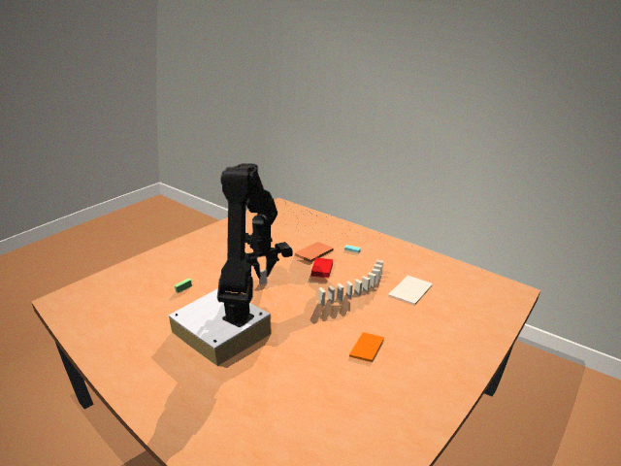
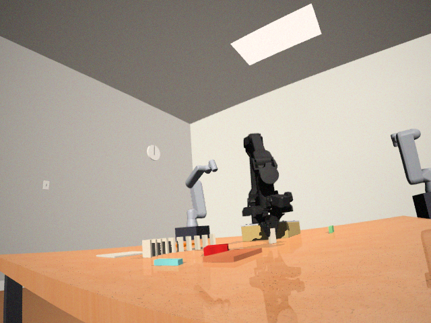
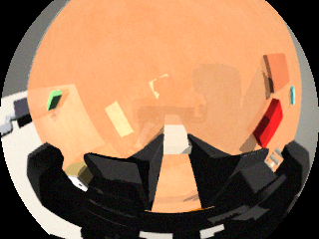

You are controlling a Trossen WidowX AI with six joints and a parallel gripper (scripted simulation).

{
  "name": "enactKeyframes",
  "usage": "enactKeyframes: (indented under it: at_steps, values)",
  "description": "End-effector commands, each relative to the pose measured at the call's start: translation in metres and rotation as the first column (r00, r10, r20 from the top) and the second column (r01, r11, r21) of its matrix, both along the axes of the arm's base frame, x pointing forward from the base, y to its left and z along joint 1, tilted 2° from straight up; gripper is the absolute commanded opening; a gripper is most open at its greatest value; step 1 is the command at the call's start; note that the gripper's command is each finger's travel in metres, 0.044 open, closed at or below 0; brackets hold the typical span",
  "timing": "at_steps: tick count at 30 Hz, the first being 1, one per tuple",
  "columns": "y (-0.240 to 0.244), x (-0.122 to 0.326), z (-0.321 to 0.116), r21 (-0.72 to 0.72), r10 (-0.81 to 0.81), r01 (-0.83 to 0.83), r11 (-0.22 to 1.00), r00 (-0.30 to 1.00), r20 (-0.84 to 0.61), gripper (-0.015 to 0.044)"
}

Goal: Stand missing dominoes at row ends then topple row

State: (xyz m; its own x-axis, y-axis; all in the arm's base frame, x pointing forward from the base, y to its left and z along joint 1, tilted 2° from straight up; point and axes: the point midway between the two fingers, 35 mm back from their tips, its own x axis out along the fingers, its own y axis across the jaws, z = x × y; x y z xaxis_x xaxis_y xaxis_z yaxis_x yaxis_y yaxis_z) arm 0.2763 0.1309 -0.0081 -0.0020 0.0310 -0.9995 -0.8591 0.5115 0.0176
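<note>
Outlier first: a green block [image 1: 182, 284] [image 2: 330, 229] [image 3: 54, 100], lying apart on the desk [image 1: 280, 401] [image 2: 243, 295] [image 3: 125, 50], apparently no part of the job. Next, see the loose domino [image 1: 262, 276] [image 2: 272, 235] [image 3: 175, 139] upright near the arm's base, well apart from the row. Pinched between the jaws, one to each side; held upright, probably to spare any turning before being set down. Seems ready for a straight lift, then a carry rightwards; cannot tell whether already off the desk. Farther right, go wide of the red block [image 1: 321, 267] [image 2: 215, 249] [image 3: 269, 123], lying low near the likely route. Then comes, in a curve, the standing row [image 1: 349, 288] [image 2: 147, 247] [image 3: 274, 158], closely spaced to pass a fall along. Needs matching spacing at whichever end, a gentle release, and no brushing; could topple too soon from one careless nudge.
</note>
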Motion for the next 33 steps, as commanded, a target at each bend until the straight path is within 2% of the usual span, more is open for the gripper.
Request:
enactKeyframes:
  at_steps: [1,3,8,12,20,23,25,28,33]
  values:
    - [0.000,0.000,-0.001,0.003,0.003,-0.003,1.000,1.000,-0.001,0.0107]
    - [0.001,0.002,0.010,0.003,0.003,-0.003,1.000,1.000,0.000,0.0107]
    - [0.000,0.008,0.092,0.001,0.001,-0.001,1.000,1.000,0.001,0.0107]
    - [-0.004,0.002,0.134,0.000,0.000,0.000,1.000,1.000,0.001,0.0107]
    - [-0.007,0.001,0.137,-0.001,-0.017,0.017,1.000,1.000,0.001,0.0107]
    - [-0.044,0.008,0.138,-0.011,-0.257,0.257,0.966,0.966,0.003,0.0107]
    - [-0.075,0.010,0.138,-0.018,-0.451,0.451,0.892,0.892,0.006,0.0107]
    - [-0.116,0.008,0.137,-0.023,-0.705,0.705,0.709,0.709,0.005,0.0107]
    - [-0.177,-0.004,0.134,-0.029,-0.968,0.967,0.253,0.253,-0.007,0.0107]
